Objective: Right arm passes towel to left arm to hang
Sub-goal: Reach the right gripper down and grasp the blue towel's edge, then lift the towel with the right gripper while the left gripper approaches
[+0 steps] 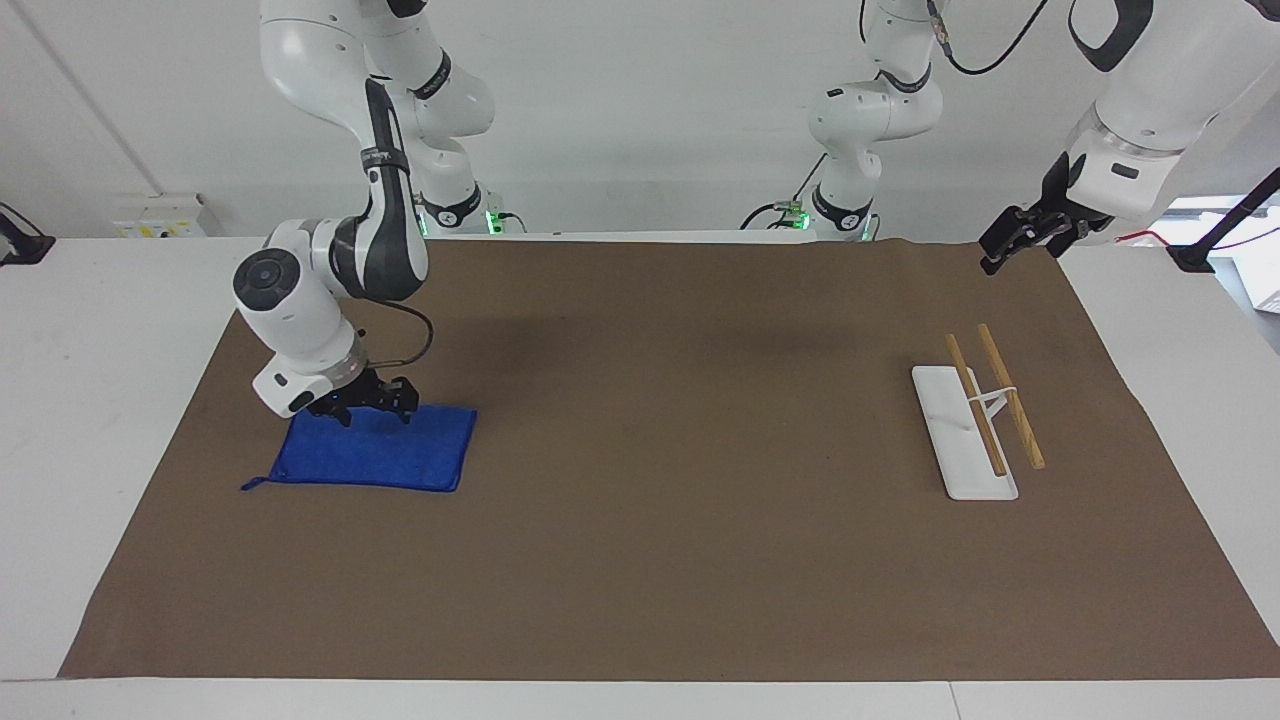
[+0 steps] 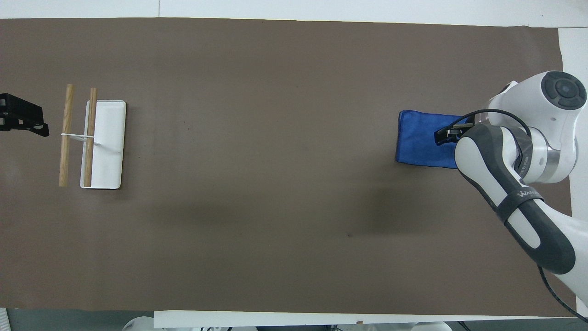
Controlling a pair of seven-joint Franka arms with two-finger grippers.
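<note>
The blue towel [image 1: 390,460] lies flat on the brown mat at the right arm's end of the table; its loop tail points toward the table's end. It also shows in the overhead view [image 2: 418,138], partly covered by the arm. My right gripper [image 1: 370,408] is open, its fingertips a little above the towel's middle; in the overhead view the right gripper [image 2: 448,133] is over the towel. My left gripper [image 1: 1003,250] waits in the air at the left arm's end and holds nothing; its tip shows in the overhead view [image 2: 25,122].
A white rack [image 1: 965,440] with two wooden bars stands on the mat at the left arm's end, also in the overhead view [image 2: 108,142]. The brown mat [image 1: 680,420] covers most of the table.
</note>
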